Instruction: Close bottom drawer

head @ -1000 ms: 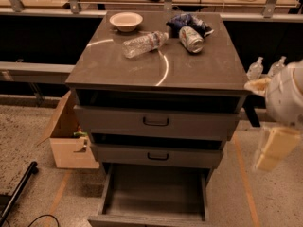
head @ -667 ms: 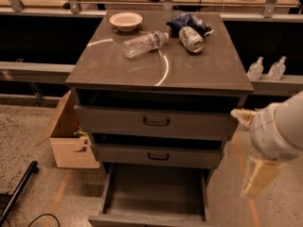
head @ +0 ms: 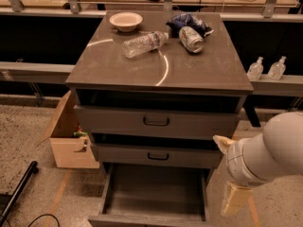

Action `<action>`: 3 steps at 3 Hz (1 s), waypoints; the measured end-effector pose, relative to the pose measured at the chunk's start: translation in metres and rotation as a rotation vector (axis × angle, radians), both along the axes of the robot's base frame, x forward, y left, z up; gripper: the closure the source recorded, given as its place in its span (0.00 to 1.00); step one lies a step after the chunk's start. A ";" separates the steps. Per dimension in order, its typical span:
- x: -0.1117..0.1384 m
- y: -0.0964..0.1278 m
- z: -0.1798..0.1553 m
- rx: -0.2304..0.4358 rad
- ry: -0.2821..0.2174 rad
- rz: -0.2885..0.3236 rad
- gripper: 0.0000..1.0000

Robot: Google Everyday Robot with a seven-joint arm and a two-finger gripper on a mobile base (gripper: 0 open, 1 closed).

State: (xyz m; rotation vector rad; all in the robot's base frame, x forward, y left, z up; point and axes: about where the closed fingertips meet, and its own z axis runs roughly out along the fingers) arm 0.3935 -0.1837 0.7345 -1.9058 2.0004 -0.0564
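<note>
The bottom drawer (head: pixel 154 192) of the grey-brown cabinet (head: pixel 161 67) is pulled far out toward me and is empty inside. Its front panel (head: pixel 142 220) lies at the lower edge of the view, and its handle is out of view. My gripper (head: pixel 221 175) is at the lower right, just beside the drawer's right side, at the end of my white arm (head: pixel 265 150). Its two cream fingers (head: pixel 234 198) stand apart and hold nothing. It does not touch the drawer.
The top drawer (head: pixel 156 121) and middle drawer (head: pixel 154 155) stand slightly out. On the cabinet top lie a bowl (head: pixel 125 20), a plastic bottle (head: pixel 142 43), a can (head: pixel 191 38) and a blue bag (head: pixel 189 21). A cardboard box (head: pixel 68 136) stands to the left and two pump bottles (head: pixel 255 69) to the right.
My arm and gripper have moved left and down, from beside the cabinet's upper right to near the bottom drawer's right side. The drawers have not moved.
</note>
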 end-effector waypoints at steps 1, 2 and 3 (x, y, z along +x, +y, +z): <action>0.003 -0.001 -0.009 -0.013 -0.032 -0.020 0.00; 0.002 -0.001 -0.057 -0.055 -0.070 0.005 0.00; 0.017 0.002 -0.121 -0.069 -0.105 0.069 0.00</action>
